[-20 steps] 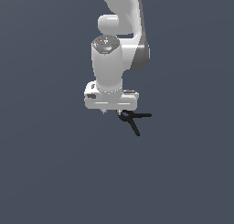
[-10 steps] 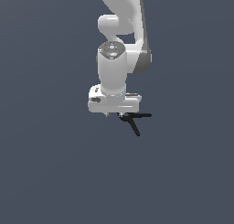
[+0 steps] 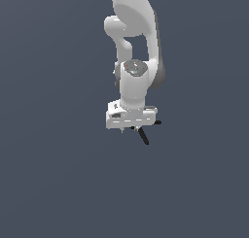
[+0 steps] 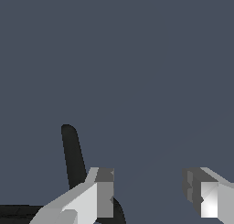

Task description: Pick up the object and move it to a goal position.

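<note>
The object point(image 3: 143, 135) is a small black forked thing of thin rods, lying on the dark grey floor. In the exterior view my white gripper point(image 3: 129, 128) hangs right over it and covers part of it. Two black arms stick out below the hand and toward the exterior view's right. In the wrist view the gripper point(image 4: 151, 195) is open, with a wide gap between the fingers. One black arm of the object point(image 4: 73, 154) runs beside and behind one finger point(image 4: 99, 193), not in the gap. The other finger point(image 4: 206, 196) is clear of it. No reddish mark shows.
Only the plain dark grey floor point(image 3: 58, 183) surrounds the arm. No other objects, walls or goal marker show in either view.
The gripper has come down and shifted slightly toward the exterior view's right, now covering more of the object. The object has not moved.
</note>
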Controlling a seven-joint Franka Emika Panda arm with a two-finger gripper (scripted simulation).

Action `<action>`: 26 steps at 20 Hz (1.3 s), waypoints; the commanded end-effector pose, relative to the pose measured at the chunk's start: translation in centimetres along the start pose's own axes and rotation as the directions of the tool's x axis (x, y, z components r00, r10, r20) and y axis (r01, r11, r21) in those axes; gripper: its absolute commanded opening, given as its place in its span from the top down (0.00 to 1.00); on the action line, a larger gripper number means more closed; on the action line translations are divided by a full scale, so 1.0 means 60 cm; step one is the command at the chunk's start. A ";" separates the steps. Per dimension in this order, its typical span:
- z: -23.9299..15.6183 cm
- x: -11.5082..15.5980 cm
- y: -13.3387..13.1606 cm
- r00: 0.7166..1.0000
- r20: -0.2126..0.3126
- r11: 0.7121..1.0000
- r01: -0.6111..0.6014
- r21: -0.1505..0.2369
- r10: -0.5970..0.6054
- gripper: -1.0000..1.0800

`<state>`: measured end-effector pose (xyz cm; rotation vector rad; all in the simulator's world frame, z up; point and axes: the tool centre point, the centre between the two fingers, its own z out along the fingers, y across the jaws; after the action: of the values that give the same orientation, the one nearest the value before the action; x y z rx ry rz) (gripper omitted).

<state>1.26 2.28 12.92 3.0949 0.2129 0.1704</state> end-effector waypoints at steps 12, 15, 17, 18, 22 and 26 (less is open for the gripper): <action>0.104 -0.004 -0.115 0.960 -0.111 0.967 0.255 -0.027 -0.257 0.38; 0.115 -0.007 -0.130 0.950 -0.124 0.958 0.285 -0.029 -0.286 0.38; 0.121 -0.008 -0.137 0.945 -0.131 0.954 0.299 -0.030 -0.300 0.38; 0.122 -0.009 -0.140 0.943 -0.133 0.952 0.304 -0.030 -0.305 0.38; 0.126 -0.010 -0.145 0.939 -0.137 0.949 0.313 -0.030 -0.314 0.38; 0.130 -0.009 -0.144 0.941 -0.135 0.950 0.310 -0.030 -0.311 0.38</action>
<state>0.41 10.54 4.93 2.9887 0.6974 0.3729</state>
